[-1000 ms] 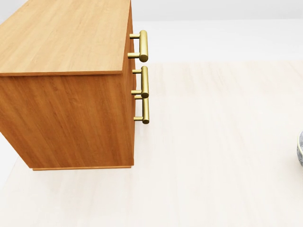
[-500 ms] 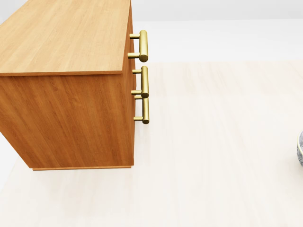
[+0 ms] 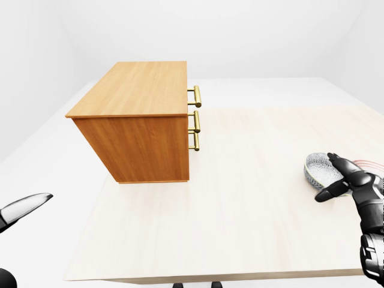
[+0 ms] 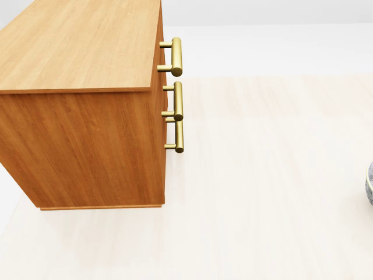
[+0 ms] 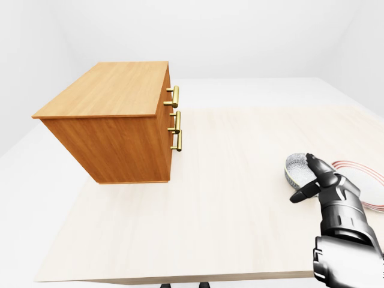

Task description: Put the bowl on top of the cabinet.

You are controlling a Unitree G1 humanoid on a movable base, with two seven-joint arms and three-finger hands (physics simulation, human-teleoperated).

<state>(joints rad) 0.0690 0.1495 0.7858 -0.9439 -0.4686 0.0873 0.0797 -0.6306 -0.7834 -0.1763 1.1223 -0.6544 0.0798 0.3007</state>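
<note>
A wooden cabinet (image 3: 138, 129) with three brass handles (image 3: 195, 117) stands on the pale table (image 3: 240, 198), at the upper left of the left-eye view; its flat top (image 3: 135, 87) is bare. The small grey patterned bowl (image 3: 313, 166) rests on the table at the right. My right hand (image 3: 327, 177) is against the bowl's right side, open, with its fingers stretched along the rim and its thumb below. My left hand (image 3: 24, 207) hovers off the table's left edge at the lower left, fingers extended and holding nothing. The head view catches only a sliver of the bowl (image 4: 370, 184).
A flat round thing with red rings (image 5: 360, 174) lies on the table just right of the bowl, partly behind my right hand. White floor and walls surround the table. The table's near edge (image 3: 240, 279) runs along the bottom of the eye views.
</note>
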